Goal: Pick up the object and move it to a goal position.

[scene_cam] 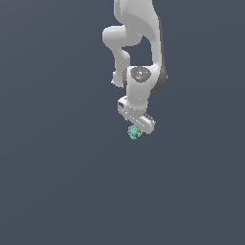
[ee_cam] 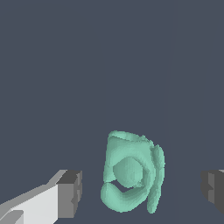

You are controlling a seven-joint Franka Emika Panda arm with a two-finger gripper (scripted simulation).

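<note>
The object (scene_cam: 134, 132) is a small teal-green lumpy thing on the flat grey floor, just below the white arm's hand in the exterior view. In the wrist view the object (ee_cam: 132, 172) lies between the two dark fingertips, with a clear gap on each side. My gripper (ee_cam: 141, 189) is open around it and touches nothing. One fingertip (ee_cam: 71, 193) shows on a white finger, the other fingertip (ee_cam: 213, 187) at the frame's edge. In the exterior view the gripper (scene_cam: 137, 128) is mostly hidden under the hand.
The white arm (scene_cam: 139, 57) comes down from the top of the exterior view. The grey floor (scene_cam: 57, 182) is plain all around, with no other things or goal marker in view.
</note>
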